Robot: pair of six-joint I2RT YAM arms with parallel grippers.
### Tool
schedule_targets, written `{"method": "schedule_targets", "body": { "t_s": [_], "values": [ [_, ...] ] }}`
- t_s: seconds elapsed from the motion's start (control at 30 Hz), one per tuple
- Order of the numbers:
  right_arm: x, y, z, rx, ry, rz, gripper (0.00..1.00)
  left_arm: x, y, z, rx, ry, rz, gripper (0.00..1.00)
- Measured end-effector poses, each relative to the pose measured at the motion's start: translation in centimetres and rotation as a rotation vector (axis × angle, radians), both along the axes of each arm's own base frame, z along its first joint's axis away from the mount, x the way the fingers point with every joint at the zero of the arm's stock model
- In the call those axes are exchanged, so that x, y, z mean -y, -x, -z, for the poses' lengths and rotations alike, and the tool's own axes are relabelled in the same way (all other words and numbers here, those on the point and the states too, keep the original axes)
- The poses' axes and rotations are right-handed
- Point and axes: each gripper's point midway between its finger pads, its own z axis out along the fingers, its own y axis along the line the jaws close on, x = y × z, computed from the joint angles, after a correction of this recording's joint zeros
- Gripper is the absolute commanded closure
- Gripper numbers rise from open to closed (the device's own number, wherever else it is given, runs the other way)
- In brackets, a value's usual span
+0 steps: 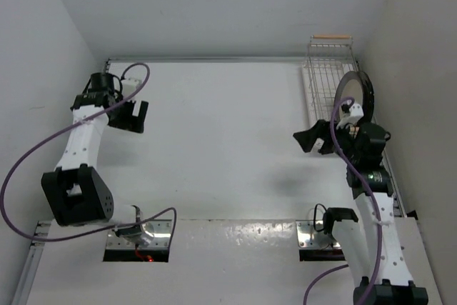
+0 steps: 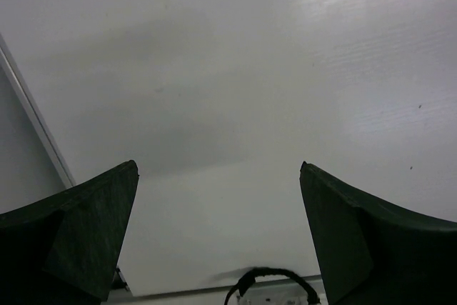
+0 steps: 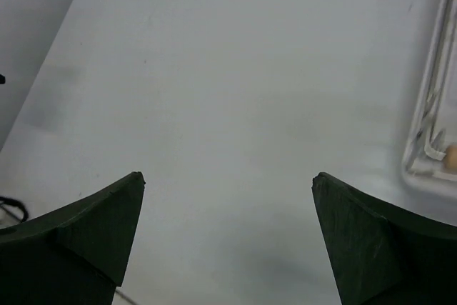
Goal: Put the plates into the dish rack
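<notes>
While left tool (image 2: 218, 167) and right tool (image 3: 228, 176) gape, round plate (image 1: 355, 93) stands in wire rack (image 1: 323, 69).

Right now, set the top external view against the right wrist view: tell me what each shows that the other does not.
Only the top external view: a dark-rimmed plate standing on edge in the dish rack, the far wooden handle of that rack, and the left hand, open. Only the right wrist view: the rack's near corner, which the right arm hides from above. Both: the white table, part of the rack, and the right hand, open and holding nothing.
</notes>
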Motion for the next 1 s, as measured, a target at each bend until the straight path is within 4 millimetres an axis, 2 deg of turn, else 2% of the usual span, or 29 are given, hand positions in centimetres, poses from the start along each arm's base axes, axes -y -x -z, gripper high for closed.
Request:
{"method": "schedule_targets", "body": {
  "t_s": [0.07,0.1,0.2,0.3,0.43,0.53,0.6,1.0],
  "values": [
    [-0.7,1.6,2.4,-0.087,-0.055,0.008,0.0,-0.4,2.2,1.2,-0.027,-0.034,-0.022,0.0],
    [-1.0,2.3,3.3,-0.121,-0.08,0.011,0.0,-0.6,3.4,1.2,-0.02,-0.058,-0.037,0.0],
    [-1.7,4.2,5.3,-0.202,-0.145,0.027,0.0,-1.5,6.5,2.4,-0.058,-0.121,-0.079,0.0],
    [-2.1,5.7,7.0,-0.269,-0.186,0.042,0.0,-2.2,9.0,3.4,-0.079,-0.167,-0.11,0.0],
    [-2.6,7.9,10.8,-0.411,-0.221,0.057,0.0,-2.4,11.5,4.1,-0.079,-0.203,-0.132,0.0],
    [-3.0,9.4,12.8,-0.485,-0.216,0.049,0.0,-2.6,12.3,3.9,-0.055,-0.22,-0.143,0.0],
    [-3.0,9.9,13.4,-0.507,-0.204,0.051,0.0,-2.6,12.4,3.6,-0.038,-0.228,-0.147,0.0],
    [-2.3,9.6,15.2,-0.599,-0.184,0.137,0.0,-2.6,12.5,4.0,-0.031,-0.237,-0.119,0.0]
  ]
}}
